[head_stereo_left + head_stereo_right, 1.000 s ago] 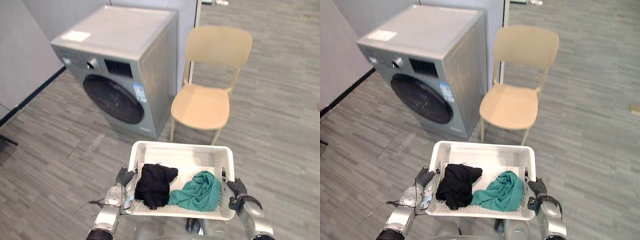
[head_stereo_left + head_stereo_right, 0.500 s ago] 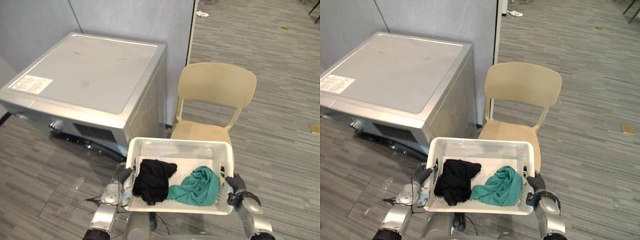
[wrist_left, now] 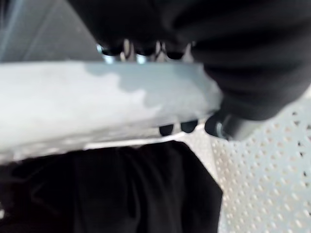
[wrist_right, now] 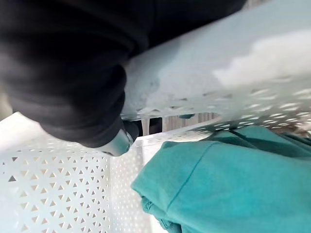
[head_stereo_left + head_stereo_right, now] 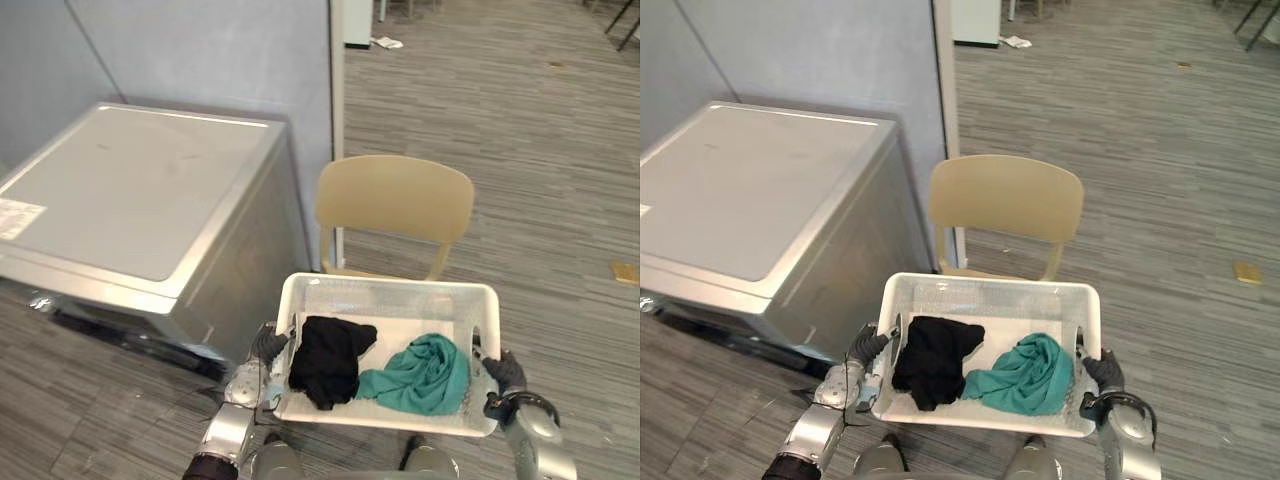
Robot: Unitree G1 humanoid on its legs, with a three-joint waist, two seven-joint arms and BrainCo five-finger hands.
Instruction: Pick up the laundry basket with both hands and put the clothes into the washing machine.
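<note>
While gripping the basket at its two short ends, holds it level and low in front, both arms bent in from the sides. Left hand clamped on the left rim, fingers hooked through the handle slot from outside, thumb over the edge. Right hand wrapped the same way round the right rim. Long axis of the basket set crosswise, side to side. Inside, black garment in the left half, touching teal garment in the right half. Ahead on the left, washing machine; beside it, just beyond the basket, chair.
</note>
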